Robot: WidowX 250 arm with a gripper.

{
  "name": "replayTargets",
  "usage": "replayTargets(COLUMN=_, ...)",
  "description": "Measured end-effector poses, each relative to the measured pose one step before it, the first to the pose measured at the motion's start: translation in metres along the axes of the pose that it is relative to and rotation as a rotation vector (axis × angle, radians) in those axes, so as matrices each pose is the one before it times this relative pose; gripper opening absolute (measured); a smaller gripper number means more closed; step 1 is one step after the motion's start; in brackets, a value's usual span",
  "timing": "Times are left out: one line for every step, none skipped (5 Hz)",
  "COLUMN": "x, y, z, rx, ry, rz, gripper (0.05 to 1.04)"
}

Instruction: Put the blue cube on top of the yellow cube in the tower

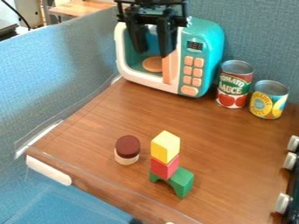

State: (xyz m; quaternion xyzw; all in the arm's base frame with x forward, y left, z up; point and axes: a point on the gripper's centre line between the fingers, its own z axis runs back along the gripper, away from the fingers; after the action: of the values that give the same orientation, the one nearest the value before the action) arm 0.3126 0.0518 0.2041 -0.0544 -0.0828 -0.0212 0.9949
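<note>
In the camera view, here's the gripper [153, 51] hanging down at the top, right in front of the toy microwave [205, 65], and I cannot tell whether it's wide, narrow or closed on something. There's a blue patch [152, 41] in the middle of it, and whether that's a held blue cube or the microwave's inside, I can't say. Just below the gripper, there's a round orange plate [153, 64] inside the microwave, and beside it the orange handle [170, 69] stands upright.

Now down to the tower, well below the gripper and a touch to its right in the view: the yellow cube [165, 146] sits up top, resting on the red cube [164, 168], and that one's on the green arch block [183, 181] on the wooden tabletop [105, 127]. Just beside the tower, well below the gripper and slightly to its left, a brown-topped cylinder [127, 150] stands upright.

Over to the right of the gripper and lower, it's the tomato sauce can [234, 85], with the yellow-labelled can [269, 99] near it, both upright by the blue partition. Farthest off, low at the right edge, we've got white knobs [289, 161] in a row.
</note>
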Motion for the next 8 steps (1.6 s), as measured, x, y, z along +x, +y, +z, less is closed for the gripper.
replayTargets(x=-0.02723, y=-0.01444, z=0.00366, rx=-0.002, ry=0.0569, rz=-0.0578, gripper=0.597)
replayTargets(x=-0.01903, y=-0.01148, z=-0.01866, rx=-0.0165, ry=0.0661, rz=-0.0411, gripper=0.597)
replayTargets(x=-0.00222, y=-0.00599, z=-0.01837, rx=0.0186, ry=0.0519, rz=-0.035, gripper=0.597)
replayTargets(x=0.00537, y=0.00145, z=-0.02865, rx=0.0192, ry=0.0666, rz=-0.0136, gripper=0.597)
replayTargets(x=0.00733, y=-0.00146, z=-0.01615, rx=0.016, ry=0.035, rz=-0.0129, gripper=0.597)
replayTargets(x=0.00611, y=-0.00207, z=-0.01124, rx=0.0121, ry=0.0217, rz=-0.0147, gripper=0.597)
replayTargets(x=0.00064, y=-0.00199, z=-0.00089, rx=0.0031, ry=0.0042, rz=-0.0037, gripper=0.597)
replayTargets(x=-0.00037, y=0.00004, z=-0.00038, rx=0.0087, ry=0.0041, rz=0.0009, gripper=0.597)
